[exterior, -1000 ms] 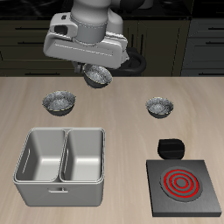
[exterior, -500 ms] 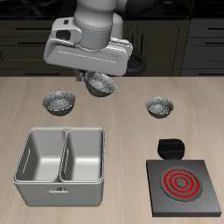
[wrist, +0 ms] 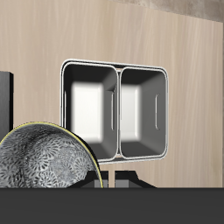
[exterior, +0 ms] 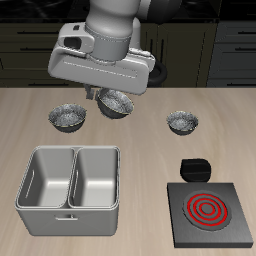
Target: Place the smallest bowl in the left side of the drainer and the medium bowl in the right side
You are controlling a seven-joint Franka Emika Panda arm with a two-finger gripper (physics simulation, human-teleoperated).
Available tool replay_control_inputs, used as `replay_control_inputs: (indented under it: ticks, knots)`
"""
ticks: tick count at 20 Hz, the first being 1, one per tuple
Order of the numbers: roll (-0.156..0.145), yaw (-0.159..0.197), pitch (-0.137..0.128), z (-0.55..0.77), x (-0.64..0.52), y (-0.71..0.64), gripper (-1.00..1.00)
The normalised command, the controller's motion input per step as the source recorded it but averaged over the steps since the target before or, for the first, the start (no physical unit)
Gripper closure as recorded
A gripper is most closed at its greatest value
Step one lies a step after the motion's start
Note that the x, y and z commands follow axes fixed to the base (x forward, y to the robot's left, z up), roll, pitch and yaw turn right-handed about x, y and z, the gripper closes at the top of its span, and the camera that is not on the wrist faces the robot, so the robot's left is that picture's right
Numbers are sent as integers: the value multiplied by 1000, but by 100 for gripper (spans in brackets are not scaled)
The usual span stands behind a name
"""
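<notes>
Claw (exterior: 112, 95): I am gripping a bowl by its rim and holding it clear of the worktop (exterior: 150, 140). The jaws are pinched narrow on the rim. The fingertips themselves are mostly hidden under the claw's body, so I am inferring the grip from the bowl hanging there.

Load: I am taking this to be the smallest bowl (exterior: 116, 102). That is a judgement, since being lifted makes it look wider than it is. In the wrist view its speckled inside (wrist: 44, 162) is sitting close under the camera.

Clock convention for the exterior view: 12 is the robot base and 6 is the worktop's front edge.

- Second grey bowl (exterior: 68, 118): at about 8 o'clock from the claw, near, resting on the worktop.
- Third grey bowl (exterior: 183, 122): at about 4 o'clock, farther off. I am not ranking these two by size with confidence.
- The drainer (exterior: 70, 152): at about 7 o'clock, near the front edge. Both compartments are showing empty in the wrist view (wrist: 117, 79).
- Black stove (exterior: 208, 215): at about 5 o'clock, well apart.

Step in hand: I am transporting the first bowl, and nothing is placed yet.

Next move: I am planning to bring the claw toward 6–7 o'clock until it is over the left side. The bowl then has to be centred between the middle wall and the outer rim. After that comes lowering it into the compartment and widening the jaws. Risk: the bowl's rim clipping the middle wall.
</notes>
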Motion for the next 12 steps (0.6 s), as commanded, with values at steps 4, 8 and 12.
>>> replay_control_inputs:
  ticks: [4,8,12]
  knots:
    - [-9,-48,9,-117,222,-163,100]
    - [2,-13,15,-163,69,-55,100]
    - [50,0,-1,-124,-19,60,100]
